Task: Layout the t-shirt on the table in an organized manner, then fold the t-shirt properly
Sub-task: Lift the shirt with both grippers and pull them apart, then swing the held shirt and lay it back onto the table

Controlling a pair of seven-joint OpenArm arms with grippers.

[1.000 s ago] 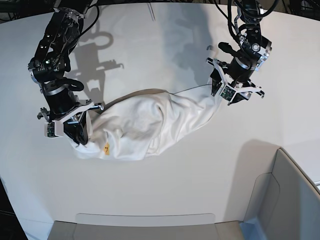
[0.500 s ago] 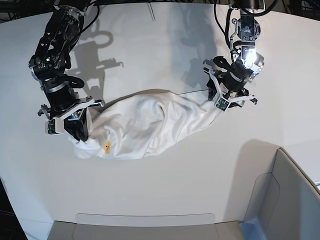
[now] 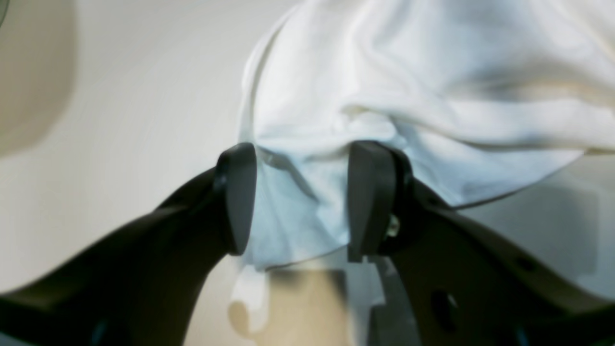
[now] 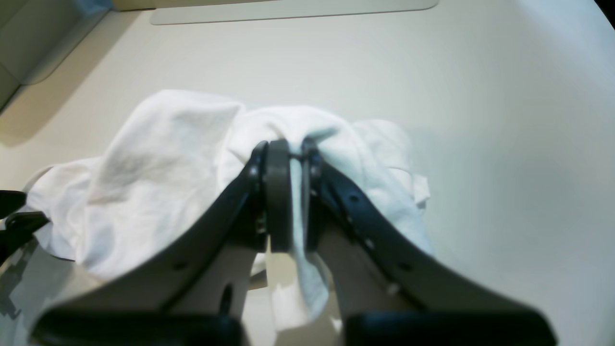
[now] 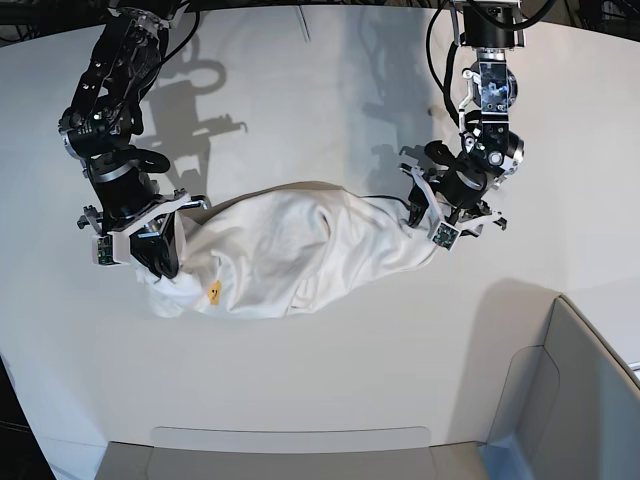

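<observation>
The white t-shirt [image 5: 300, 250] lies bunched in a long crumpled band across the middle of the table [image 5: 350, 380], with a small yellow-orange bit of print [image 5: 213, 293] showing near its left end. My right gripper [image 5: 160, 268] is at that left end, and the right wrist view shows it [image 4: 291, 192] shut on a fold of the t-shirt [image 4: 158, 158]. At the band's right end is my left gripper [image 5: 424, 224]. In the left wrist view it [image 3: 300, 197] is open, its fingers [image 3: 238, 197] straddling a hem of the t-shirt [image 3: 408, 72].
A grey-white plastic bin [image 5: 580, 400] stands at the front right corner, and its low rim [image 5: 290, 440] runs along the front edge. It also shows in the right wrist view as the bin [image 4: 33, 43] at the top left. Arm shadows fall on the far tabletop.
My left gripper has come down and to the left onto the shirt's right end, and its jaws have narrowed slightly around the cloth. The right gripper has shifted slightly, still holding the left end.
</observation>
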